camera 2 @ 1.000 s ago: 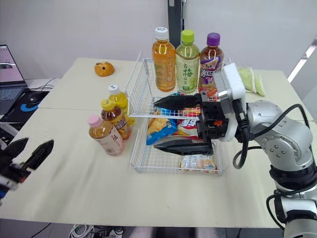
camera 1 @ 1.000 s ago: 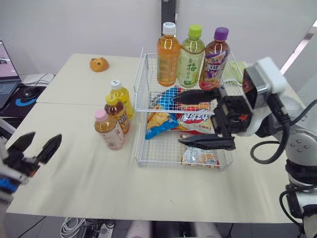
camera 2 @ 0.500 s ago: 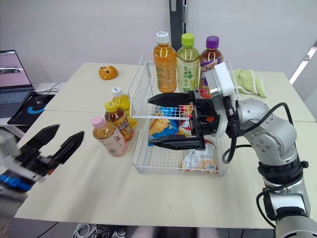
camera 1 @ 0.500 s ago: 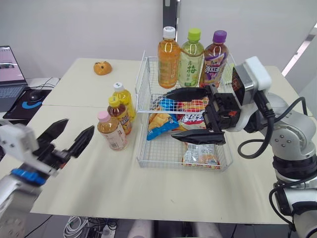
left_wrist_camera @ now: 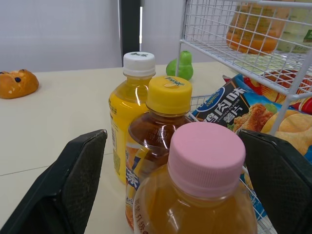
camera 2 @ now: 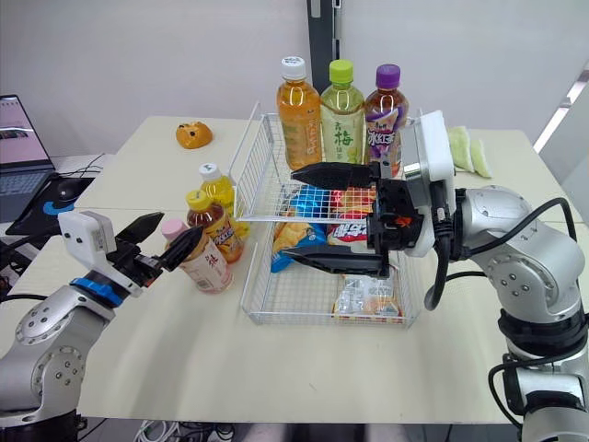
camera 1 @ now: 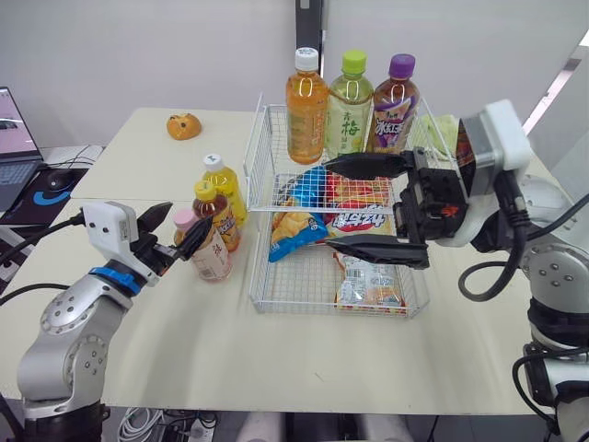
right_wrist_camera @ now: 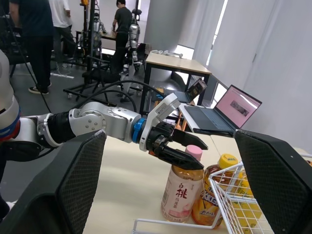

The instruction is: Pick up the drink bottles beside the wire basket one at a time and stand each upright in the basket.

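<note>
The left gripper (camera 1: 189,217) reaches forward with its jaws spread. The right gripper (camera 1: 331,204) hangs wide open, arm bent inward.

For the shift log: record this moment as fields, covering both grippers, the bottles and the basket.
left gripper: open, straddling the cap of the pink-capped bottle, not gripping
right gripper: open, over the wire basket, holding nothing
beside basket: pink-capped bottle, yellow-capped bottle, white-capped yellow bottle, all upright
in basket: orange bottle, green-capped bottle, purple-capped bottle, upright at back; snack bags
</note>
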{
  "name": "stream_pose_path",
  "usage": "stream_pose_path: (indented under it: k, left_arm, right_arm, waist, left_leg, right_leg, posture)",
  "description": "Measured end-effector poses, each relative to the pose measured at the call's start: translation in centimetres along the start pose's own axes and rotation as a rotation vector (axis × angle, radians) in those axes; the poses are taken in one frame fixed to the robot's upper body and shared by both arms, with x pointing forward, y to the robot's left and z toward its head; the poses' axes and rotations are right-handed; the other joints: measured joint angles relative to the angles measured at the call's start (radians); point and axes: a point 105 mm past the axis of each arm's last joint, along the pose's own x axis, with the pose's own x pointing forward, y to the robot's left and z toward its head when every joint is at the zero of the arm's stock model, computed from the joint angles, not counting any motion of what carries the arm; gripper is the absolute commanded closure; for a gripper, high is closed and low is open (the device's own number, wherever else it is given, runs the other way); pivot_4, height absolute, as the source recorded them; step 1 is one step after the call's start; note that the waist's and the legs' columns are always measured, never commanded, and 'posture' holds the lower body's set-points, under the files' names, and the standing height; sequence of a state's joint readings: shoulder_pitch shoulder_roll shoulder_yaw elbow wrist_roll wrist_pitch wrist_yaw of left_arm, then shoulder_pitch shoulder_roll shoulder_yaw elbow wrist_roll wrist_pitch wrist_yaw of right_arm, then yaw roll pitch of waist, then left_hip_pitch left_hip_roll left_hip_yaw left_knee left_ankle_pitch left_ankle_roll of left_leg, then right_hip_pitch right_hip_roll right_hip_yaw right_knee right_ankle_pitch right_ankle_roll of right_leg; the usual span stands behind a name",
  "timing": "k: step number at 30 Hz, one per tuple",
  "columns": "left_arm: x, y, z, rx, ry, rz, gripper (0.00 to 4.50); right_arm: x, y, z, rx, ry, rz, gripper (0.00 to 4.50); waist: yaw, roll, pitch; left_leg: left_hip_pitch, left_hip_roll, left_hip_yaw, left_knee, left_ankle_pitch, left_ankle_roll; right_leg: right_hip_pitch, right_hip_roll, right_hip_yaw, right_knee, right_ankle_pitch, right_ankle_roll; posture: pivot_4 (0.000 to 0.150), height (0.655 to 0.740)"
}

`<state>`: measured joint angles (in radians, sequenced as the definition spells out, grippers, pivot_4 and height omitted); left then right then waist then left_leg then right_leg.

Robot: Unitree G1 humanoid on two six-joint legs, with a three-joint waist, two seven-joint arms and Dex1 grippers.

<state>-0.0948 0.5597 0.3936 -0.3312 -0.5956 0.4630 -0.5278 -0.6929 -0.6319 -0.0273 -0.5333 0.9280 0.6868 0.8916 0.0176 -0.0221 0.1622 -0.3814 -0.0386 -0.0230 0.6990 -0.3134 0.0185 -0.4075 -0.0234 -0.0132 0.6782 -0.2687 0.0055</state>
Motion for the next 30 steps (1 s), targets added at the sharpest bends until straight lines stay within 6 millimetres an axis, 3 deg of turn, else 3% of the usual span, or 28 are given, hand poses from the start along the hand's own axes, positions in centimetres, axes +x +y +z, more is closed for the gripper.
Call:
stream_pose_path:
  k: [4, 7, 15, 27, 30]
  left_arm:
    - [0.9, -0.3, 0.1, 0.005, -0.012, -0.026, 0.05]
    - [1.1, -0.5, 0.1, 0.002, -0.016, -0.037, 0.62]
    - [0.7, -0.7, 0.0, 0.007, -0.001, -0.054, 3.1]
    - [-0.5, -0.4, 0.4, -0.002, 0.039, -0.098, 3.12]
    - [-0.6, 0.5, 2.4, -0.001, 0.053, -0.147, 3.12]
  right_arm:
    - [-0.2, 0.1, 0.0, -0.001, 0.009, -0.02, 0.0]
    - [-0.2, 0.4, 0.3, -0.006, 0.005, -0.02, 0.0]
    - [-0.4, 0.5, 0.1, 0.002, 0.011, -0.044, 0.0]
    - [-0.4, 0.7, 0.1, -0.001, 0.01, -0.048, 0.0]
    - [-0.5, 0.5, 0.0, -0.002, 0.012, -0.053, 0.0]
  waist:
    - [0.002, 0.0, 0.0]
    - [0.002, 0.0, 0.0]
    - [0.002, 0.0, 0.0]
    - [-0.004, 0.0, 0.001]
    - [-0.004, -0.002, 0.003]
  left_leg:
    - [0.0, 0.0, 0.0, 0.0, 0.0, 0.0]
    - [0.0, 0.0, 0.0, -0.001, 0.0, 0.0]
    - [0.0, 0.0, 0.0, -0.001, 0.0, 0.0]
    - [-0.001, 0.0, 0.0, -0.002, 0.0, 0.0]
    - [-0.003, 0.0, -0.001, -0.002, 0.0, 0.0]
  right_leg:
    - [0.0, 0.0, 0.0, 0.0, 0.0, 0.0]
    - [0.0, 0.0, 0.0, -0.001, 0.0, 0.0]
    - [0.0, 0.0, 0.0, -0.001, 0.0, 0.0]
    - [-0.001, 0.0, 0.0, -0.002, 0.0, 0.0]
    - [-0.002, 0.0, -0.001, -0.002, 0.0, 0.0]
  posture:
    - [0.15, 0.74]
    - [0.15, 0.74]
    - [0.15, 0.74]
    - [0.15, 0.74]
    - [0.15, 0.74]
